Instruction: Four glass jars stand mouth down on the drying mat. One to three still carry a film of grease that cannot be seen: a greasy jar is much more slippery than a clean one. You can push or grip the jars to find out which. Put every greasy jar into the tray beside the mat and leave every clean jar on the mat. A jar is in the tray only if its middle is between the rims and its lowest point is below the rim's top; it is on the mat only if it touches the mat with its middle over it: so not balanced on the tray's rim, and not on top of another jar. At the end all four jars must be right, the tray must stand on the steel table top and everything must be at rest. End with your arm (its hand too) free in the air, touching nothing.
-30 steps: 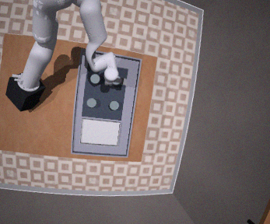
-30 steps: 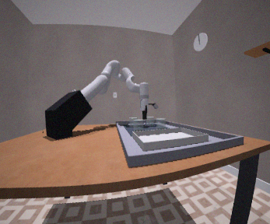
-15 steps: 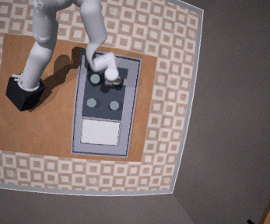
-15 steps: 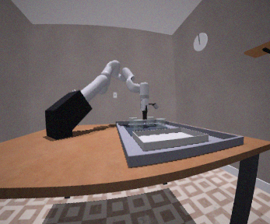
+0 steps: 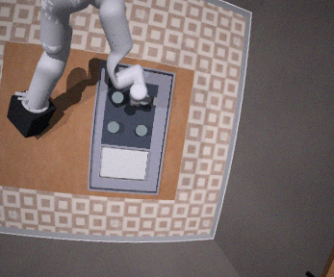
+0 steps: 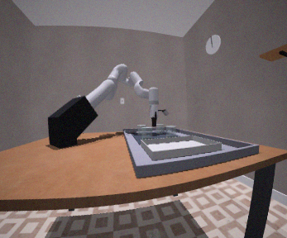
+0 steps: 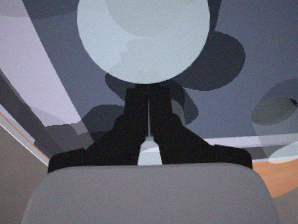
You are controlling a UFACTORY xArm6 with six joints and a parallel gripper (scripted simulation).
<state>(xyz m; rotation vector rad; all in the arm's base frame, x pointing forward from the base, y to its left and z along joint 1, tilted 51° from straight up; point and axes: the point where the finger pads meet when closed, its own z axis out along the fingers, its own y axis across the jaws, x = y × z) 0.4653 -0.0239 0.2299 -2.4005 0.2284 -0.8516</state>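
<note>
The closed gripper (image 7: pixel 149 99) points at one jar (image 7: pixel 144 22) just ahead, blocking that path. On the drying mat (image 5: pixel 108 115), open lanes run between three visible jars (image 5: pixel 117 97), (image 5: pixel 114 127), (image 5: pixel 141 130). The tray (image 5: pixel 124 163) walls off the mat's far end.

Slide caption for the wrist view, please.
Shut fingers point at a mouth-down jar on the dark drying mat.

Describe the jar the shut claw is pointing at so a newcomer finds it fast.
Start at the grey steel top on the wooden table, then the dark mat at the end away from the white tray. The jar stands in the mat's far corner away from the arm's base, beside the shut claw; two other visible jars sit nearer the tray.
</note>
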